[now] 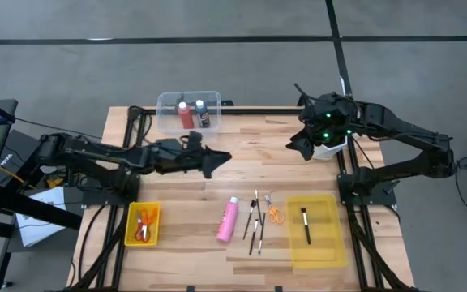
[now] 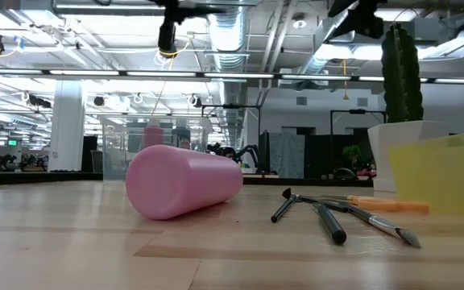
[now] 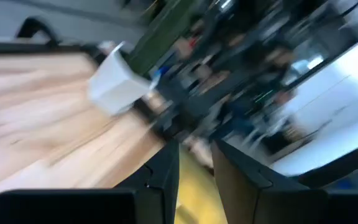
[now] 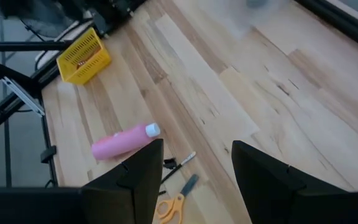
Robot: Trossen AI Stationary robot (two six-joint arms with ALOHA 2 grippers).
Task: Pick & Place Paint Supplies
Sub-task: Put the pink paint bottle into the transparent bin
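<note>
Now the pink bottle [image 1: 229, 220] lies on its side in the middle of the wooden desk [image 1: 250, 170], white cap pointing away from the front edge. Just beside it lie thin dark brushes [image 1: 255, 221] and orange scissors [image 1: 275, 214]; one more brush [image 1: 306, 225] lies in the yellow tray [image 1: 331, 243]. The red bottle [image 1: 186, 114] and a dark bottle [image 1: 202, 113] stand in the clear box [image 1: 169, 104]. Both pincers are open and hold nothing: the left pincer [image 1: 216, 160] is over the desk near the box, the right pincer [image 1: 301, 146] beside the white pot [image 1: 331, 151].
</note>
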